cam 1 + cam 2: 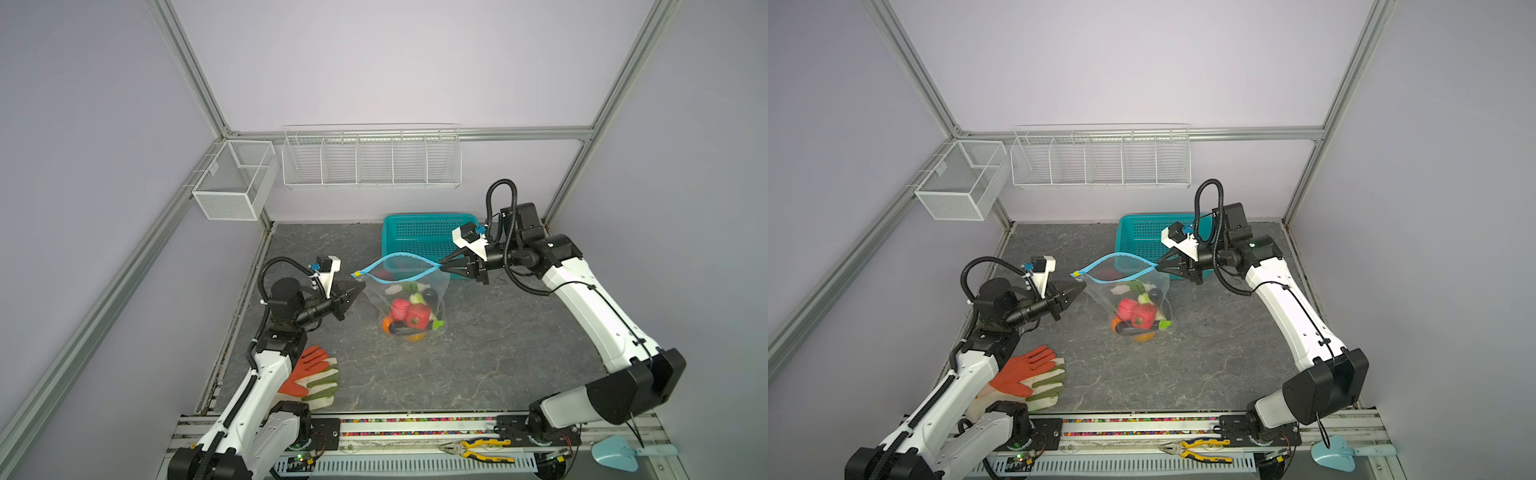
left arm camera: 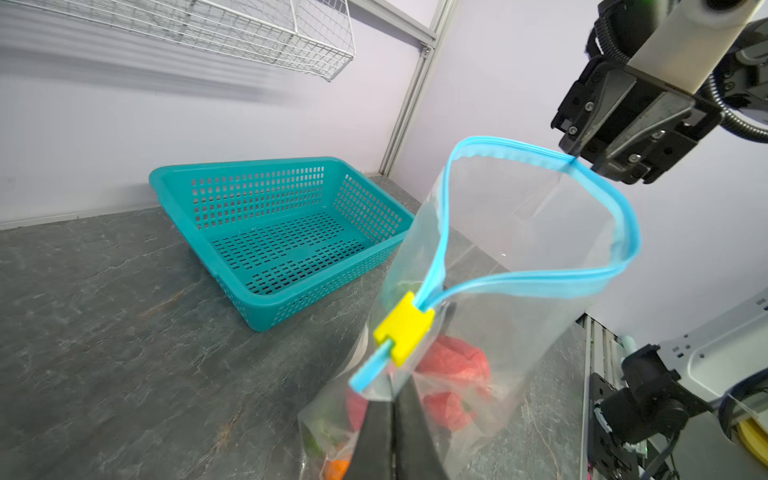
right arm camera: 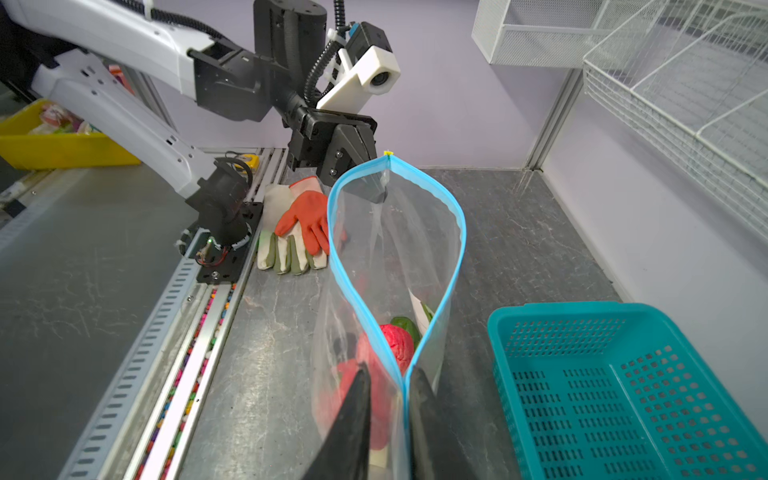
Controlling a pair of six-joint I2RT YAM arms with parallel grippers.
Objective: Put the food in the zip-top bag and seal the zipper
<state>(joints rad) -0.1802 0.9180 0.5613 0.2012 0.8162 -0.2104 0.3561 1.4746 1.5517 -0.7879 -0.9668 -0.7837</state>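
The left gripper (image 1: 360,287) is clenched on the bag (image 1: 376,293): in the left wrist view a fold of clear film is pinched between its fingertips, just under the near end of the zipper (image 2: 536,279). The yellow slider (image 2: 405,328) is seated on the blue strip just beyond those tips, at that end. From the slider the zipper is spread into an open loop, and its two sides are brought together again at the far end, where the right gripper (image 1: 441,266) is met. There the jaws are parted a little; in the right wrist view the strip's end is seen in the gap between the two fingers (image 3: 353,415), close against one of them, and whether it is touched cannot be told. The bag is stood between the two grippers, mouth up, with its bottom rested on the table (image 1: 498,353) below them. The food (image 1: 409,313) is gathered inside at the bottom: pink-red, green, white, dark and orange pieces are made out through the film. A teal basket (image 1: 415,232) is stood just behind the right gripper, apart from the bag's base. A pair of gloves (image 1: 316,376), orange and green, is laid flat beside the left arm, near its base and well apart from the bag
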